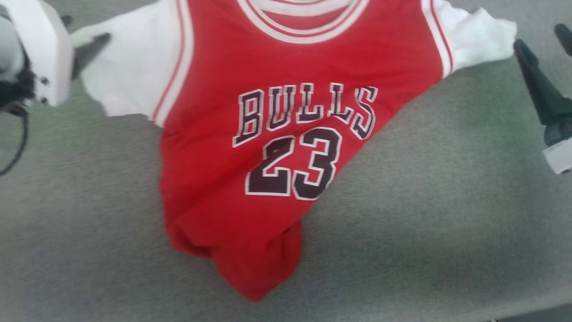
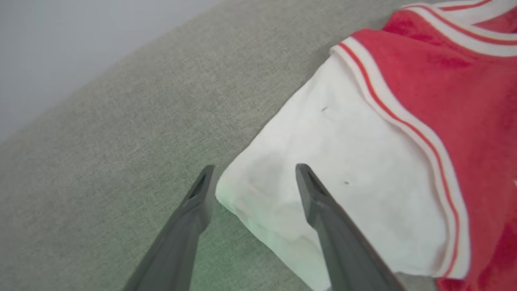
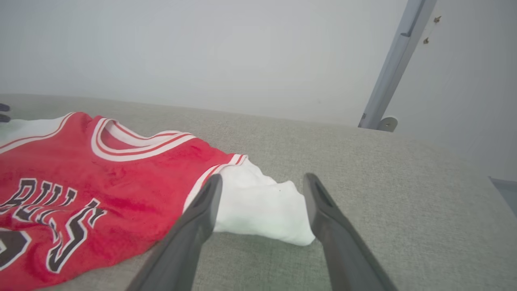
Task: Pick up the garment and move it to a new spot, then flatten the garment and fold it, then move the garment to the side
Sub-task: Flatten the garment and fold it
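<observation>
Flattening, I judge: my left gripper [image 2: 254, 169] and right gripper [image 3: 263, 178] stand spread at the sleeves [image 1: 129, 76] of the shirt [image 1: 214, 89]; next, close them on the sleeves.

Grey fabric-covered surface [image 1: 447, 201], red garment [image 1: 268, 134] lying on it, front up, hem bunched

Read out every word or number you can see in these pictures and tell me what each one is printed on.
"BULLS": dark letters with white edging, across the chest of the red garment.
"23": dark digits with the same edging, just below that word on the same garment.
In the right wrist view the same print is tilted and cut off by the picture's edge, so it is only partly readable.
No other text can be read.
</observation>
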You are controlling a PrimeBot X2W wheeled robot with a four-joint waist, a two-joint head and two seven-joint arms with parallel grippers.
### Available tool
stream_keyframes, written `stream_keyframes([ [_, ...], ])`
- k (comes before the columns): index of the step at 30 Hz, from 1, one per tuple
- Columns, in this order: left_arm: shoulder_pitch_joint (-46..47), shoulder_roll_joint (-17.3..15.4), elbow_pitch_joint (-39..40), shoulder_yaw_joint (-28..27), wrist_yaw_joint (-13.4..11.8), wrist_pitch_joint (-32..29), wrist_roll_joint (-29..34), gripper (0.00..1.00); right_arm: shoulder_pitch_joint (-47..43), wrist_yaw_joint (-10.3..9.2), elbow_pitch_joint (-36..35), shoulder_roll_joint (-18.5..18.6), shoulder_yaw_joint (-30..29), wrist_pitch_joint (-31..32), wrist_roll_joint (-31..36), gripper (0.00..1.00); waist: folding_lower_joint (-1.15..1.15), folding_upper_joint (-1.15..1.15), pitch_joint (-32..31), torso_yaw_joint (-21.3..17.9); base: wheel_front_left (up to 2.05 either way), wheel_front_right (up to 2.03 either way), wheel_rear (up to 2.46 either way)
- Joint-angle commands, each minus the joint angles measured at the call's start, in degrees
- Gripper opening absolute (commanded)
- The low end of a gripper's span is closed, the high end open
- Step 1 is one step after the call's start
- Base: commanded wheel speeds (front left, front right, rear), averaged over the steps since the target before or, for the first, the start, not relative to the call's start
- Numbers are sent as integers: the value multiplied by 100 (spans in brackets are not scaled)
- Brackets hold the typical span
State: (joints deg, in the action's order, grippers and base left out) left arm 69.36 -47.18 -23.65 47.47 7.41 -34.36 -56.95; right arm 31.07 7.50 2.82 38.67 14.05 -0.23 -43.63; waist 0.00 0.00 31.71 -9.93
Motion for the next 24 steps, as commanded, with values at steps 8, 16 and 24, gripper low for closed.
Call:
stream_keyframes([
  [8,595,-237,-240,1116,9,-955,-450,100,-237,-2,-250,-241,-249,220,251,100,0,0,356,-352,0,0,0],
  [16,865,-411,64,1888,16,-1119,-1039,0,-58,-2,-458,-241,-226,560,317,100,0,0,417,-268,0,0,0],
  [24,1331,-144,-48,2273,-3,-553,-1252,0,1024,-4,-277,262,507,1868,23,100,0,0,616,-30,0,0,0],
])
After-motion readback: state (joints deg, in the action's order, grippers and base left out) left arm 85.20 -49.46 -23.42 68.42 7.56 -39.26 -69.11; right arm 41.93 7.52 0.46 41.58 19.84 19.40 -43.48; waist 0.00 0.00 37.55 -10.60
